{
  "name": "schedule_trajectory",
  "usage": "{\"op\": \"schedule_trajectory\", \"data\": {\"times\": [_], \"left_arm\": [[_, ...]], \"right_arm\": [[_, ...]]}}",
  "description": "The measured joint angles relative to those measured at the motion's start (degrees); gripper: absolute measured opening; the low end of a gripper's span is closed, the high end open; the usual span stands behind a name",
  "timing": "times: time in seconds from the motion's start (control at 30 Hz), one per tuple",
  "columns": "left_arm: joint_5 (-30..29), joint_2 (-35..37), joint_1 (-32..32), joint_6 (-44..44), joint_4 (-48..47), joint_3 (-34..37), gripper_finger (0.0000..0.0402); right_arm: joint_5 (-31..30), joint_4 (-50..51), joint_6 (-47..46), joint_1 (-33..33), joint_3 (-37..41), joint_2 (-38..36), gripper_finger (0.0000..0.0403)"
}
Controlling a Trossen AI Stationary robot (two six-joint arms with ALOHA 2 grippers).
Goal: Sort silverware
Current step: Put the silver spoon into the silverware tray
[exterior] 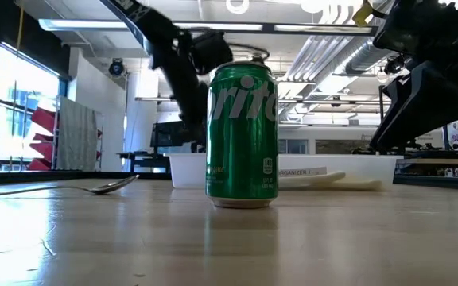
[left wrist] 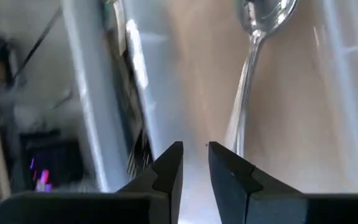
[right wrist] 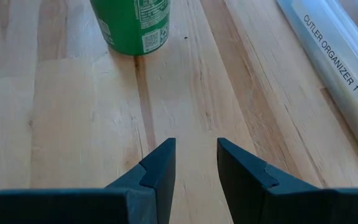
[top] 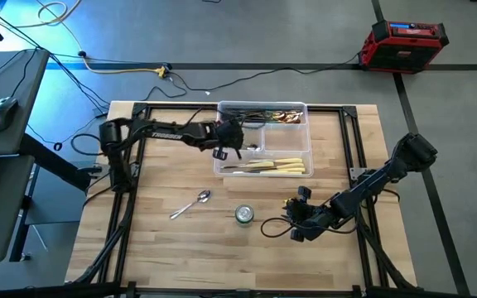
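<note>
Currently, the left end effector (top: 229, 137) hangs over the clear tray (top: 303, 139), fingers narrowly parted and holding nothing; a spoon (left wrist: 253, 37) lies in the compartment just ahead of its fingertips. Cream-handled knives (top: 276, 167) fill the compartment beside it. The right end effector (top: 298, 222) rests low over the desk (top: 172, 257), narrowly parted, empty, near the green can (top: 244, 215). Another spoon (top: 190, 204) lies on the desk beyond that can.

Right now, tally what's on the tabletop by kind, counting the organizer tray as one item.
Loose spoon: 1
Green can: 1
Clear organizer tray: 1
Total: 3
The left gripper hovers over the tray; the right gripper waits near the can, not touching it.
</note>
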State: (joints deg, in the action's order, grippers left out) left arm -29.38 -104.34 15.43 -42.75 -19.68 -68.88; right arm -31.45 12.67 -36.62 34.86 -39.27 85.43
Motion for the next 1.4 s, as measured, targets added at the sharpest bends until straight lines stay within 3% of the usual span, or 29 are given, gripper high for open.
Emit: {"op": "schedule_trajectory", "data": {"times": [0.1, 0.17, 0.3, 0.37, 0.5, 0.7, 0.83, 1.1, 1.27, 1.4], "left_arm": [[-4.8, 4.2, -4.1, 15.4, -9.4, 0.0, 0.0058], [-3.6, 6.9, -7.0, 29.3, -17.0, 0.0, 0.0058], [12.0, 11.5, -12.7, 52.0, -31.5, 0.1, 0.0058], [20.6, 13.4, -16.2, 58.4, -32.9, 1.8, 0.0058], [27.6, 15.7, -24.9, 64.9, -28.4, 7.5, 0.0058], [24.6, 15.8, -32.5, 74.9, -25.4, 13.4, 0.0058], [21.2, 15.9, -32.8, 79.6, -24.8, 15.5, 0.0058], [25.9, 15.9, -29.7, 79.8, -19.9, 20.6, 0.0063], [26.4, 15.9, -27.4, 79.1, -17.3, 21.7, 0.0096], [30.3, 15.6, -25.6, 79.1, -14.4, 22.6, 0.0135]], "right_arm": [[0.0, 0.0, 0.0, 0.0, 0.0, 0.0, 0.0103], [0.1, 0.0, 0.0, 0.0, 0.0, 0.0, 0.0103], [0.2, 0.0, -0.9, 0.0, 0.0, 0.0, 0.0103], [0.2, 0.0, -0.9, 0.0, 0.0, 0.0, 0.0103], [0.2, -0.1, -1.1, 0.0, 0.0, 0.0, 0.0103], [0.4, -0.5, -1.1, 0.0, 0.0, 0.0, 0.0103], [0.4, -0.5, -1.1, 0.0, 0.0, 0.0, 0.0103], [0.4, -0.5, -1.0, 0.0, 0.0, 0.0, 0.0103], [0.4, -0.5, -1.0, 0.0, 0.0, 0.0, 0.0103], [0.4, -0.5, -1.0, 0.0, 0.0, 0.0, 0.0103]]}}
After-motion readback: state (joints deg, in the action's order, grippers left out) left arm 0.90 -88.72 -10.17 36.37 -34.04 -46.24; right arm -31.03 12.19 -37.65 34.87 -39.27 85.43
